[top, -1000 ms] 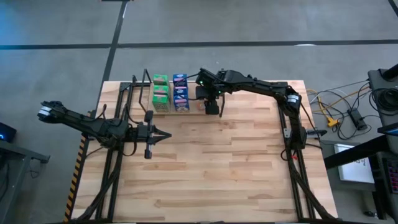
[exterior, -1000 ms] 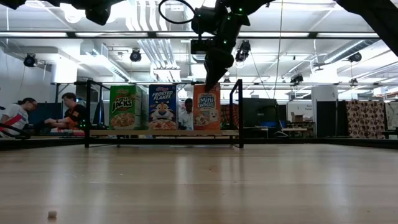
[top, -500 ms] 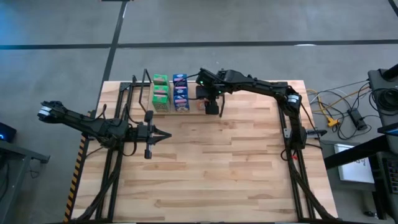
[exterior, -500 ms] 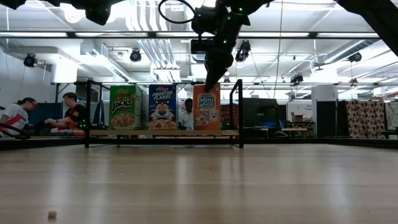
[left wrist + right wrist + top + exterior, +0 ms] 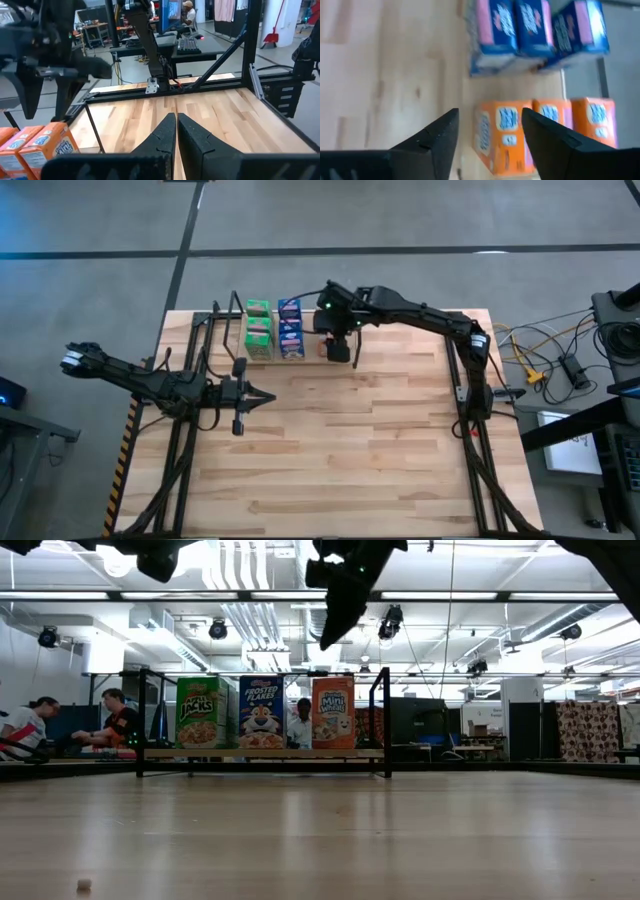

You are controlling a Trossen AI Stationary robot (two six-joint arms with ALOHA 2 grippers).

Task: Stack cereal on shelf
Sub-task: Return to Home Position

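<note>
Top-down, table-level and wrist cameras, shelf (image 5: 260, 753) in common

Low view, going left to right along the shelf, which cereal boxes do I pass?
On the shelf: green cereal box → blue cereal box → orange cereal box.

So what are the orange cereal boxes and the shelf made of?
The orange cereal boxes look like thin printed cardboard: sharp folded edges, flat faces. The shelf seems a pale, matte wood plank; its thin black uprights are probably metal wire. The right gripper hangs open above them.
</note>
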